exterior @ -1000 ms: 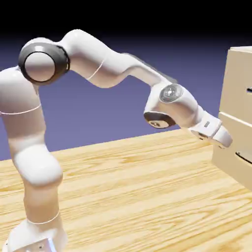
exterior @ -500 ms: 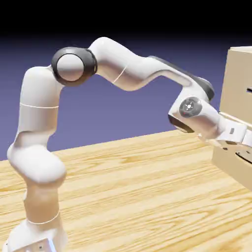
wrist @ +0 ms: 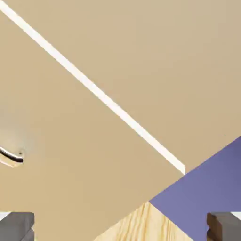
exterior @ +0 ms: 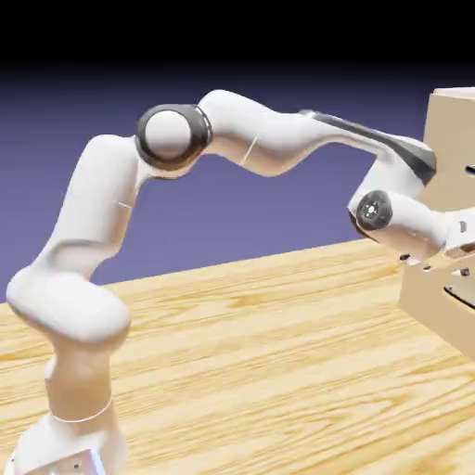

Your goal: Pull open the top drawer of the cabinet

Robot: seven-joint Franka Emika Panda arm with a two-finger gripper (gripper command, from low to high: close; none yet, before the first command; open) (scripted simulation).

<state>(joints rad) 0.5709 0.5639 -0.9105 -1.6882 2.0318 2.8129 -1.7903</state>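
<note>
Beige cabinet at the exterior view's right edge, standing on a pale wood table, cut off by the frame. Two stacked fronts visible there, each with a sliver of dark handle at the very edge; top drawer the upper one, flush with the cabinet face, not pulled out.

White arm rising from lower left, bending over and reaching right, wrist dropped low against the cabinet front, about level with the seam between the two fronts. Hand end mostly past the frame edge, so contact with the cabinet impossible to judge from outside.

Through the hand view, rolled well over: beige panels filling most of the picture, a bright seam running diagonally between two fronts, and a bit of dark curved handle at the left edge; which drawer it belongs to, unclear. Corner of table grain and violet backdrop at lower right. Gripper spread wide, grey fingertips far apart at the bottom corners, nothing between them, handle off to the side and outside the gap.
</note>
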